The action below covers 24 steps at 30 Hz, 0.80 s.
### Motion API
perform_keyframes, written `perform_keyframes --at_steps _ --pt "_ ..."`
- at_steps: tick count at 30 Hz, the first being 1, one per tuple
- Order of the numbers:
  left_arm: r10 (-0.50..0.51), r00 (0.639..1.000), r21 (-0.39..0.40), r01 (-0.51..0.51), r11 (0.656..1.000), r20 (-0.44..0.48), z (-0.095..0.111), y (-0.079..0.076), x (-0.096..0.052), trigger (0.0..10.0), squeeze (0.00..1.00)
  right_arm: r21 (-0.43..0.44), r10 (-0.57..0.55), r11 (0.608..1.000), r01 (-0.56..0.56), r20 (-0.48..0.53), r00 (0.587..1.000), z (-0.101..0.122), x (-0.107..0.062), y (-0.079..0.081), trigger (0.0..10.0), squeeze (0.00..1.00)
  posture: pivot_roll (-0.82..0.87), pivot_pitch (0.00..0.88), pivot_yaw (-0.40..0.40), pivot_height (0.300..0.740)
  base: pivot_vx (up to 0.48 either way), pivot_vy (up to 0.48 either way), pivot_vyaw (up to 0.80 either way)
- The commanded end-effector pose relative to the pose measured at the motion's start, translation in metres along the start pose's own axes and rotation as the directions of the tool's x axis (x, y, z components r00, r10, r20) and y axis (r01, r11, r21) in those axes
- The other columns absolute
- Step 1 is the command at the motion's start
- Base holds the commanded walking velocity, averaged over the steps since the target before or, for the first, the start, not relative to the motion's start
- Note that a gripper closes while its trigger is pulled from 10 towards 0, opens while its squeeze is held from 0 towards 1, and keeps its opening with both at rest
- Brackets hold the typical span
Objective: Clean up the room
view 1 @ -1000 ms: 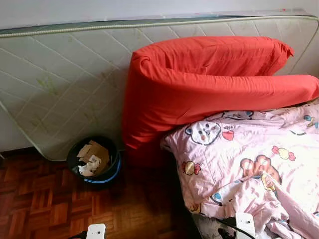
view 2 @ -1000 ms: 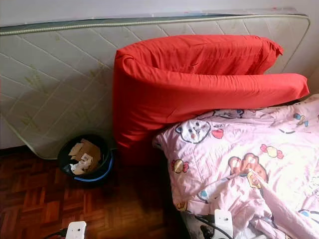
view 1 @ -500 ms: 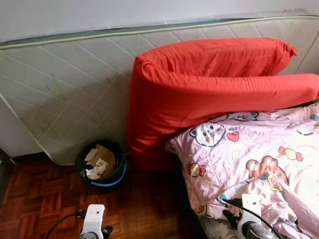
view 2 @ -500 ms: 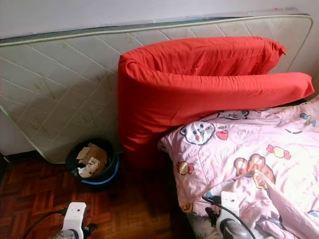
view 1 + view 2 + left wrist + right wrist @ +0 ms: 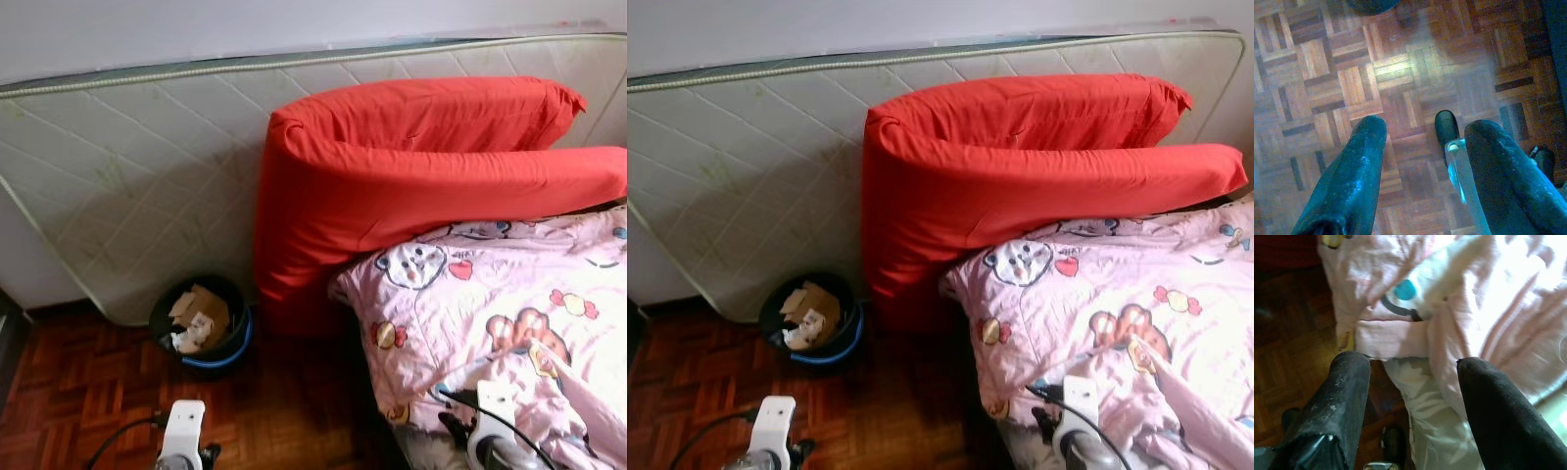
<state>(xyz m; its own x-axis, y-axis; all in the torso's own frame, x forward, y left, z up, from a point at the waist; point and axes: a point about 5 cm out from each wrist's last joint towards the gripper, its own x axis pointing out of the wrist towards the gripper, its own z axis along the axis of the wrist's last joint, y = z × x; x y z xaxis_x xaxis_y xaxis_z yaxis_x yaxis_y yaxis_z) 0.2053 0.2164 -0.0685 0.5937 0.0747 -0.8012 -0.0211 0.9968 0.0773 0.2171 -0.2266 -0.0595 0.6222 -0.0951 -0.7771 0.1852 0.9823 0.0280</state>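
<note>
The left claw hangs spread wide and empty over the parquet floor. The right claw, equally wide and empty, hovers at the pink blanket's edge on the bed.

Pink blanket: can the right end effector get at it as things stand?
Probably yes. The right end effector hangs open just above the pink blanket's draped corner at the bed's edge, with nothing between its fingers and the fabric.
</note>
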Motion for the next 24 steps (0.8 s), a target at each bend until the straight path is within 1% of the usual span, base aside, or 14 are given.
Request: perform_keyframes --at_steps 1,6,17,19,22,24 --pt "-0.005 1.0 0.023 0.006 1.0 -0.007 0.0016 -0.0006 0.0004 10.0 0.0 0.014 -0.008 1.0 0.008 -0.007 1.0 -0.0008 -0.0004 -0.0026 10.0 0.0 -0.08 0.0 0.001 0.733 0.0 0.0 -0.79" --pt "-0.002 1.0 0.037 0.003 0.999 -0.015 0.0012 -0.0007 0.0005 10.0 0.0 0.018 -0.011 1.0 0.012 -0.015 1.0 -0.0016 -0.0004 -0.003 10.0 0.0 -0.08 0.0 -0.002 0.733 0.0 0.0 -0.79" --pt "0.007 1.0 0.026 -0.006 1.0 -0.016 0.0013 0.0001 0.0005 10.0 0.0 -0.008 -0.003 1.0 0.003 -0.022 1.0 -0.0008 -0.0002 -0.0022 10.0 0.0 -0.09 0.0 -0.013 0.733 0.0 0.0 -0.79" --pt "0.013 1.0 0.036 -0.012 0.999 -0.017 0.0016 0.001 0.0005 10.0 0.0 -0.009 -0.002 1.0 0.002 -0.021 1.0 -0.0005 -0.0001 -0.0018 10.0 0.0 -0.09 0.0 -0.008 0.733 0.0 0.0 -0.79" --pt "0.013 1.0 0.09 -0.011 0.996 -0.024 0.0024 0.0027 0.0004 10.0 0.0 -0.004 0.0 1.0 0.0 -0.017 1.0 -0.0006 0.0 -0.0005 10.0 0.0 -0.08 0.0 -0.001 0.733 0.0 -0.401 -0.79" --pt "0.015 1.0 0.088 -0.012 0.996 -0.024 0.0023 0.003 0.0004 10.0 0.0 -0.004 0.002 1.0 -0.002 -0.017 1.0 -0.0006 0.0 -0.0003 10.0 0.0 -0.08 0.0 0.001 0.733 0.0 -0.167 -0.79"
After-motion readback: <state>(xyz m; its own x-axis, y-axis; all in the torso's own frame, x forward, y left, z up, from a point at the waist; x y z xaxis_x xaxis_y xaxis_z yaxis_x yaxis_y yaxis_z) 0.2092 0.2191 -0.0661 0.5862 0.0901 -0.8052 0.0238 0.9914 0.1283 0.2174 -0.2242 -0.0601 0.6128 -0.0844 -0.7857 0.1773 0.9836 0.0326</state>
